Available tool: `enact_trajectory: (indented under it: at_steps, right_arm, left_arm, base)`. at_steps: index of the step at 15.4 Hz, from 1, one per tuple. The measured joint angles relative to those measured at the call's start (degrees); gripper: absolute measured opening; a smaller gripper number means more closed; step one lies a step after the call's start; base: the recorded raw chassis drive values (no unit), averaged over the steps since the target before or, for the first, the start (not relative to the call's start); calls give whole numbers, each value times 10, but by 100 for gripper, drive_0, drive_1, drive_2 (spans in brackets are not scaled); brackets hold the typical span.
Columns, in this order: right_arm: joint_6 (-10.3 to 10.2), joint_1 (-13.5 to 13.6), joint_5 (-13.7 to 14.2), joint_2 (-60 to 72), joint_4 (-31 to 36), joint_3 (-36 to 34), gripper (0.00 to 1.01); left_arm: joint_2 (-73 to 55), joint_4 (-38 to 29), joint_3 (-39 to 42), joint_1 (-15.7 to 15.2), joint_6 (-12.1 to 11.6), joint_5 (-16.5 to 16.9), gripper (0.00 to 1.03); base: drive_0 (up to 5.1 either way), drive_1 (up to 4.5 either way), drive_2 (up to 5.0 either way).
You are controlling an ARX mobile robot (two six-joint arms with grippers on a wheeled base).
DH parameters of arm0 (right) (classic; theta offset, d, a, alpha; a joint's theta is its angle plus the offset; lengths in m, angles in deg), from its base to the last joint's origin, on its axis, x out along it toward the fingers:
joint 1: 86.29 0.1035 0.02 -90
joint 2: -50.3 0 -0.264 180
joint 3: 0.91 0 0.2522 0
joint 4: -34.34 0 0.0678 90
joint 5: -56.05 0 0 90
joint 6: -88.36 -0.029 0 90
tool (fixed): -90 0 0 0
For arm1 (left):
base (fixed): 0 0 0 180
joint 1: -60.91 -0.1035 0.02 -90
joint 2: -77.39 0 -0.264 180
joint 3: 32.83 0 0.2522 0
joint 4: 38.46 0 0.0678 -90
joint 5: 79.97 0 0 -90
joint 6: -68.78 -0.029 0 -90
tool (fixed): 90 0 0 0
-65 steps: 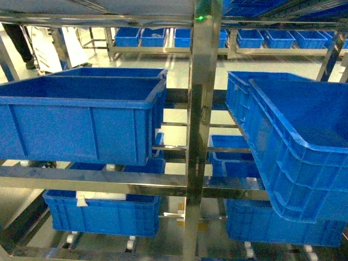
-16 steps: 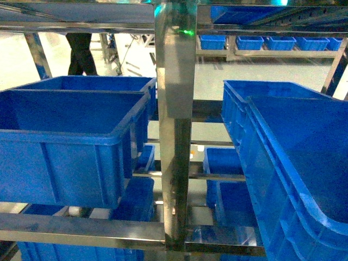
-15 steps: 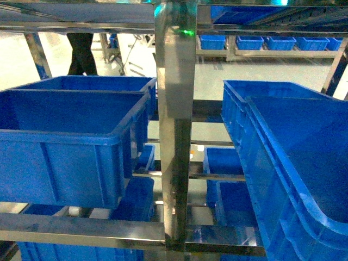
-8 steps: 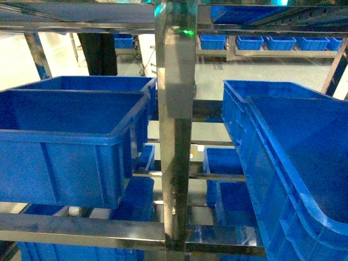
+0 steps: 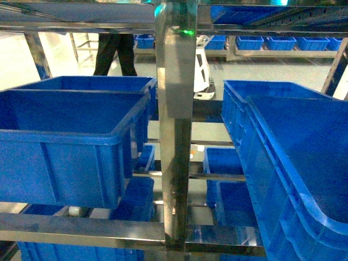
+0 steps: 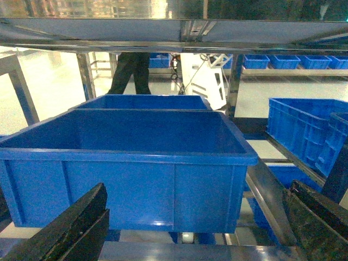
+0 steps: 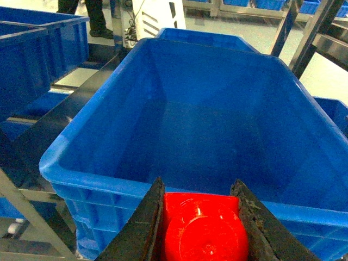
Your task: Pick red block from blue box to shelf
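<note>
Your right gripper (image 7: 200, 217) is clamped on the red block (image 7: 202, 228), both fingers pressed against its sides, holding it just at the near rim of a big dark blue crate (image 7: 179, 125) on the shelf (image 5: 174, 136). Your left gripper (image 6: 190, 239) is spread wide with nothing between its fingers (image 6: 70, 228), facing another blue crate (image 6: 125, 163) on the rack. A person's legs (image 5: 115, 51) show behind the shelf.

Red block (image 7: 202, 228) pinched between claw fingers (image 7: 142, 223); steel shelf (image 5: 175, 130) upright.
</note>
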State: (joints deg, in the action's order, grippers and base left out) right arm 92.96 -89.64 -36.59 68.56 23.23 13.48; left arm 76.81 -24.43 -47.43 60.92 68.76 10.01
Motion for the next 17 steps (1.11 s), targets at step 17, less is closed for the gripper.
enact_trajectory:
  at_steps: [17]
  right_arm:
    - [0, 0, 0, 0, 0, 0, 28]
  left_arm:
    - [0, 0, 0, 0, 0, 0, 98]
  base:
    - [0, 0, 0]
